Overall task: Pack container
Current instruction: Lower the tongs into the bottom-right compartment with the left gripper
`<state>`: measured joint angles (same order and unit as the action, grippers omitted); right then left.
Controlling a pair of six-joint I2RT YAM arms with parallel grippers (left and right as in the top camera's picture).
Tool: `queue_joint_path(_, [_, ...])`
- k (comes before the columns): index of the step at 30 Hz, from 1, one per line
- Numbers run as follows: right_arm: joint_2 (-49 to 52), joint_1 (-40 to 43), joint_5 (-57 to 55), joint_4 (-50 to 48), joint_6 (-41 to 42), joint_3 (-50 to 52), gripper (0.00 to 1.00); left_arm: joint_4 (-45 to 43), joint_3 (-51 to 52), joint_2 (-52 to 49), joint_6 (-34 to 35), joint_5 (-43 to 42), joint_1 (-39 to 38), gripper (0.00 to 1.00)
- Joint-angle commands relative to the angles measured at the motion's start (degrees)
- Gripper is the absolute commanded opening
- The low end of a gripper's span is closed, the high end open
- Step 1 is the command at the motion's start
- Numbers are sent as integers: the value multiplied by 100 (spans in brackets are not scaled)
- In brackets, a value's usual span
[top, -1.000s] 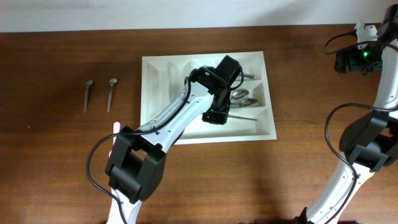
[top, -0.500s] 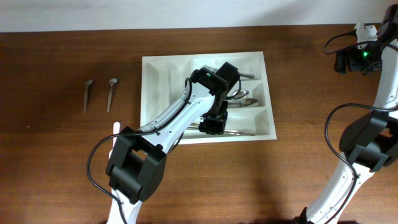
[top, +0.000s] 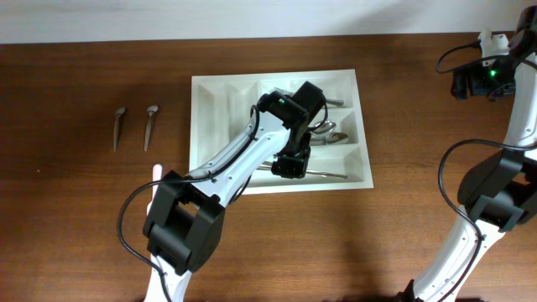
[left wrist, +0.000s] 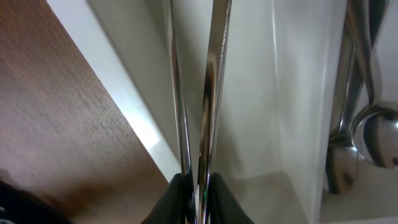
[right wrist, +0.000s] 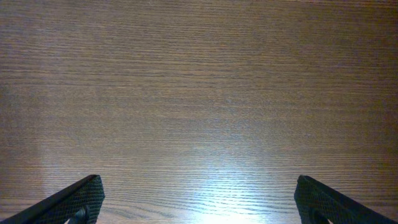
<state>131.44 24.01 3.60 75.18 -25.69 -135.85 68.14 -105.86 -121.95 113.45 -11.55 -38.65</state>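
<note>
- Cutlery was already in the tray [top: 210, 92]: spoons [top: 329, 132] lay one compartment beyond the left pincer [top: 290, 166].
- That pincer hung low over the nearest long compartment, its fingers clamped on a thin steel utensil [left wrist: 214, 81] that ran out ahead of the tips along the floor.
- A second bright strip [left wrist: 176, 93] lay just beside the utensil. I couldn't tell whether it was another piece or a reflection.
- The utensil looked to be down but not let go, so I judged this placement nearly finished.
- Work was left: a small piece [top: 118, 127] and its twin [top: 149, 126] waited on the table [top: 67, 210], well out to the pincer's left.
- The right pincer [right wrist: 199, 202] was spread wide on nothing over bare wood, far off to the right.
- A second earlier the left pincer had been over the middle compartment, and it had since slid across to the near one.
- Over the last half second it had barely shifted. The table pieces and right arm hadn't budged.
</note>
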Motion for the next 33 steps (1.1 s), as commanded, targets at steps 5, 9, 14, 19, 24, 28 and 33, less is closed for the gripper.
queue_joint_path(5, [44,-2,72,0,-22,33,99,-66,-13,2,66,315,48,2])
queue_joint_path(9, [44,-2,72,0,-22,33,99,-260,-13,-15,66,461,63,2])
queue_joint_path(14, [44,-2,72,0,-22,33,99,-162,-13,-105,66,492,57,2])
queue_joint_path(19, [44,-2,72,0,-22,33,99,-151,-13,-109,63,358,57,2])
queue_joint_path(24, [44,-2,72,0,-22,33,99,-153,-13,-109,61,337,57,3])
queue_joint_path(28, [44,-4,74,0,-22,33,99,-50,-13,-107,57,-118,57,9])
queue_joint_path(33, [44,-2,72,0,-22,33,99,444,-13,-107,59,302,57,8])
